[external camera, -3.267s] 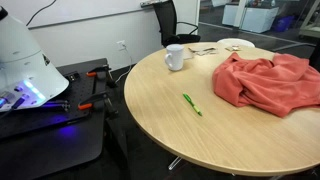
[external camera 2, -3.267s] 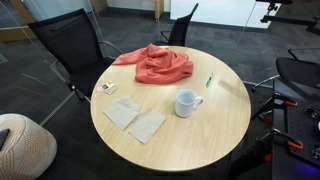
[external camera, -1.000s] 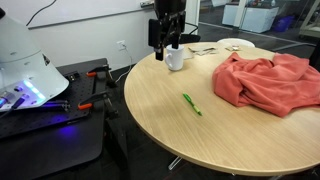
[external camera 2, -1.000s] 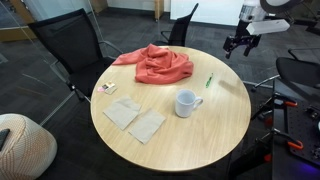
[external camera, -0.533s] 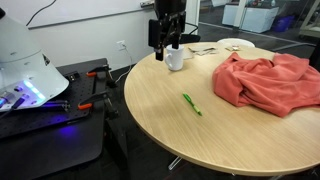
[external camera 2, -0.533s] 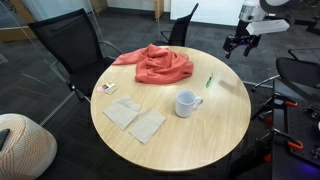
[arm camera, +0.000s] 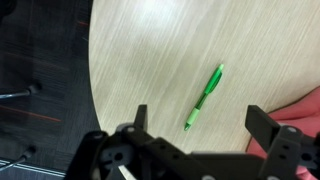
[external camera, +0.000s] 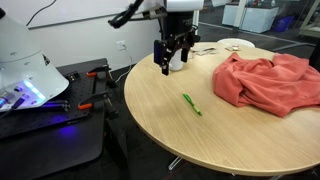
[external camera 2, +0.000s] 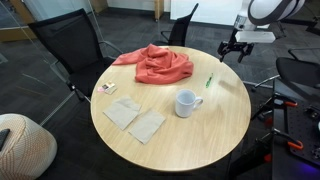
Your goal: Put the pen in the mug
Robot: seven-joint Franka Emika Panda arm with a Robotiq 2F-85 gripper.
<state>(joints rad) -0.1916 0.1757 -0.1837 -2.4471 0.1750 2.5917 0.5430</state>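
Arm [external camera: 182, 5] now lower; jaws spread abv pen [arm camera: 205, 96].

Round wooden table [external camera 2: 200, 140], black chairs [external camera 2: 70, 50] — dark carpet [external camera 2: 20, 70]

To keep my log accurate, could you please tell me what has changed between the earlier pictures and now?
The arm came into view, and its tool has since dropped lower, toward the pen, which the wrist view now looks down on. The jaws stand open and hold nothing. The pen, the mug and the red cloth lie where they were.
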